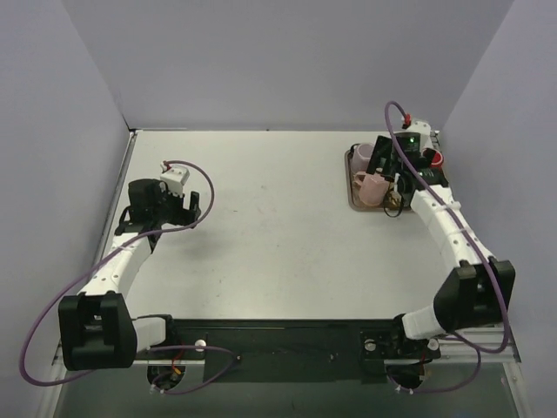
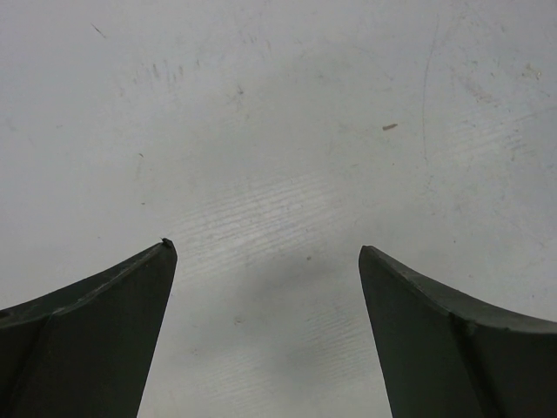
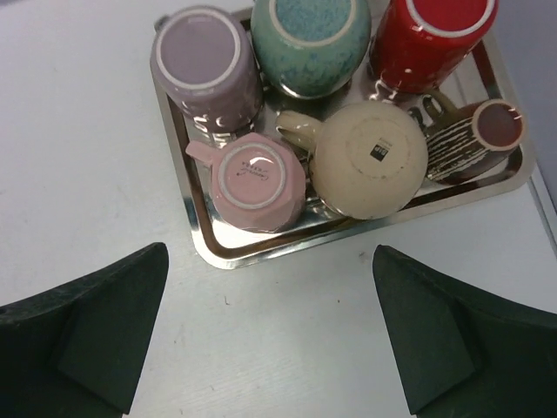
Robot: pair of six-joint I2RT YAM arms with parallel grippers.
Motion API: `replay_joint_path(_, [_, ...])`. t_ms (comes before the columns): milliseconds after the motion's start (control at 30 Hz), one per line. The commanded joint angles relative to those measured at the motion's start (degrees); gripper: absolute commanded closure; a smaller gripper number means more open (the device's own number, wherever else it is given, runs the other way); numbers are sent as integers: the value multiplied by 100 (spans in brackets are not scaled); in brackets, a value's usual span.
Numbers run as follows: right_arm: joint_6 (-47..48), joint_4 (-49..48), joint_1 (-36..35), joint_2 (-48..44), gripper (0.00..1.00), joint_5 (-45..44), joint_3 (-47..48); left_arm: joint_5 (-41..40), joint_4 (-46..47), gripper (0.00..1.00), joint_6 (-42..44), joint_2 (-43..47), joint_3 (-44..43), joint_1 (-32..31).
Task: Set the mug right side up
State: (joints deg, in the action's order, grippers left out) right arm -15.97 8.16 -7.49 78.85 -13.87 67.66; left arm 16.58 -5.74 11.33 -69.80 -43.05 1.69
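The right gripper [image 3: 270,252] hangs wide open, holding nothing. Just beyond its fingers, the pink mug [image 3: 257,178] stands bottom-up at the near edge of the steel tray [image 3: 222,258], roughly centred between them. The left gripper [image 2: 265,248] gapes empty over the table [image 2: 278,104].

rectangular silver metal tray [image 3: 202,228] ahead of right pincer [image 3: 270,251] is gleaming mirror-bright | pink glazed ceramic mug [image 3: 252,178] is shining glossy | white table top [image 2: 278,104] beneath left pincer [image 2: 266,247] is looking matt, scuffed
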Motion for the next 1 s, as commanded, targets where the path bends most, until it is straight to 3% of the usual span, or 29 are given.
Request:
replay_joint_path(0, [173,1381,2,1061,2,453,818,328,-235,3,255,-33,25,24])
replay_joint_path(233, [506,1987,2,2695,3,560,2225,495,-296,3,308,-130,42,24])
replay_joint_path(767, [1333,2348,-7,3866,7,235,3086,557,-340,3,343,-166,-28,24])
replay_joint_path(833, [1368,2383,-16,3954,13,253,3139,548,-358,3,352,-157,-37,24])
replay_joint_path(967, [1447,2392,-25,3875,41,323,3078,575,-375,3,361,-148,-37,24])
